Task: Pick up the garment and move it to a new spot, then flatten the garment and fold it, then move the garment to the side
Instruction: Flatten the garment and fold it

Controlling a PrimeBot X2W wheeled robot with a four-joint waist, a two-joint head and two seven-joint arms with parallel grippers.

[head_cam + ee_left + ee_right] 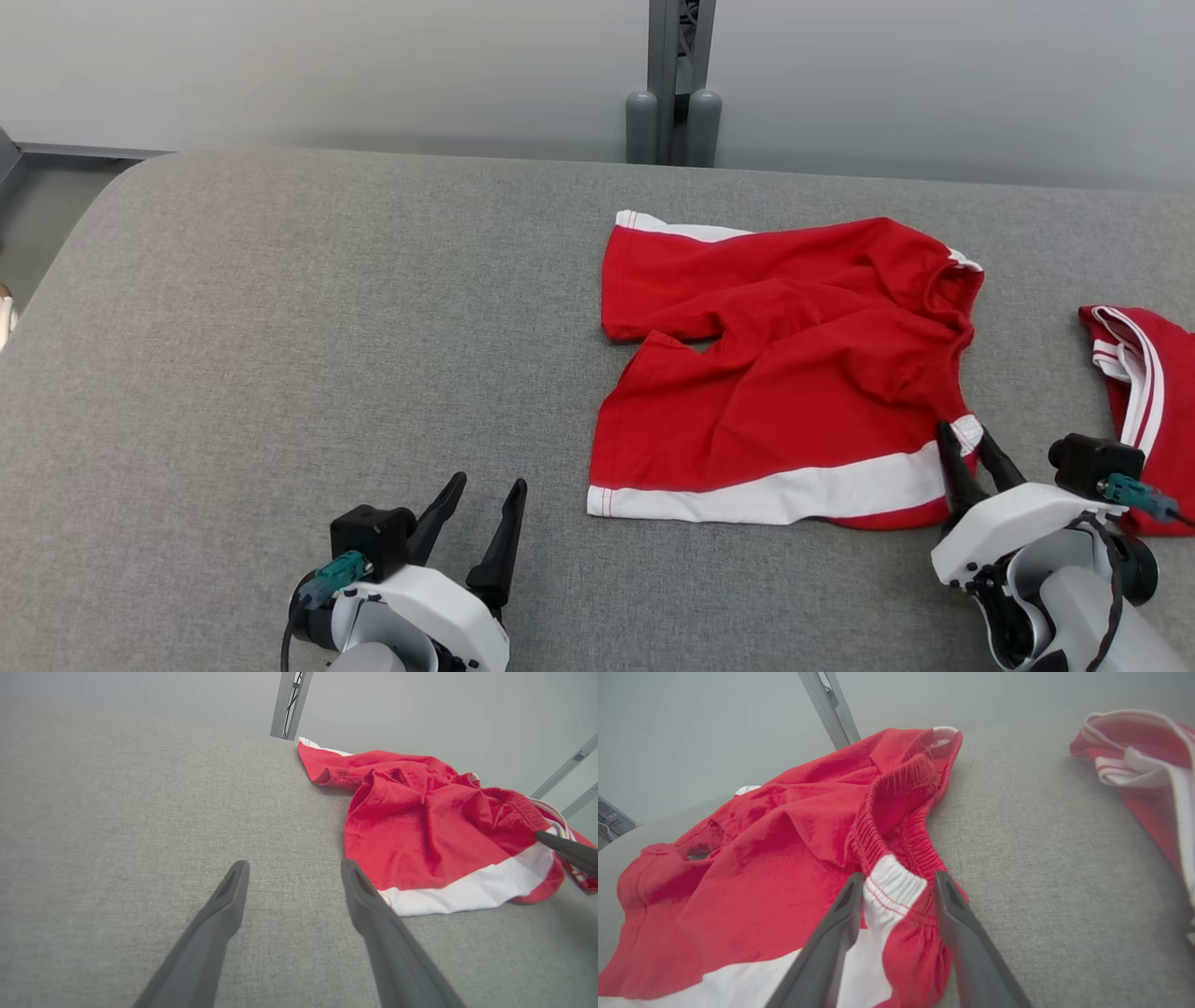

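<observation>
The garment [784, 373], a pair of red shorts with a white side band, lies crumpled on the right half of the grey padded table [280, 327]. My right gripper [966, 439] is at its near right corner. In the right wrist view the gripper [899, 882] is open, its two fingers straddling the elastic waistband of the garment [784, 835] where the white band ends. My left gripper [485, 485] rests open over bare table, left of the garment's near corner. The left wrist view shows its gripper [294, 868] with nothing between the fingers and the garment [420, 830] ahead to the right.
A second red and white garment [1144, 373] lies at the table's right edge, just beyond my right wrist, and appears in the right wrist view [1139, 760]. A grey metal post [674, 84] stands behind the table's far edge. The table's left half is bare fabric.
</observation>
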